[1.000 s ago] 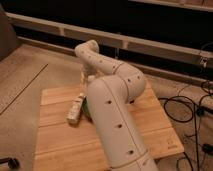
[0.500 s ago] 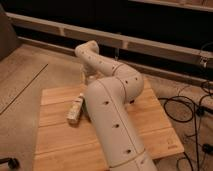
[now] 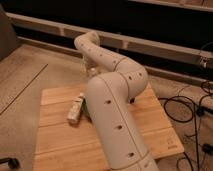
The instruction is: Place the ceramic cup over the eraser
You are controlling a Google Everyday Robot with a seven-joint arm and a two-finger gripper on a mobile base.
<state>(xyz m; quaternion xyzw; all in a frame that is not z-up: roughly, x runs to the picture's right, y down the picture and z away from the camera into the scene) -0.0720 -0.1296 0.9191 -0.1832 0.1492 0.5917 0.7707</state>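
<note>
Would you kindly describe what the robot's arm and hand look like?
The arm is cream-white, built of thick rounded segments with small dark dots along them. The hand, equally pale, is at its far end, above the board.

1. A pale wooden desk (image 3: 55,145) of lengthwise planks fills the lower middle of the view and stands on a grey, speckled floor (image 3: 30,70).
2. A long white plastic bottle (image 3: 76,108) lies on its side on the desk's left half, pointing toward the far edge.
3. A sliver of a green thing (image 3: 86,112) shows just beside the bottle, mostly hidden by the robot's thick white arm (image 3: 112,125), which covers the desk's middle.
4. A small dark object (image 3: 131,100) peeks out at the arm's right side; what it is cannot be told.
5. The gripper (image 3: 92,71) hangs at the desk's far edge.
6. Black cables (image 3: 186,116) lie looped on the floor to the desk's right.
</note>
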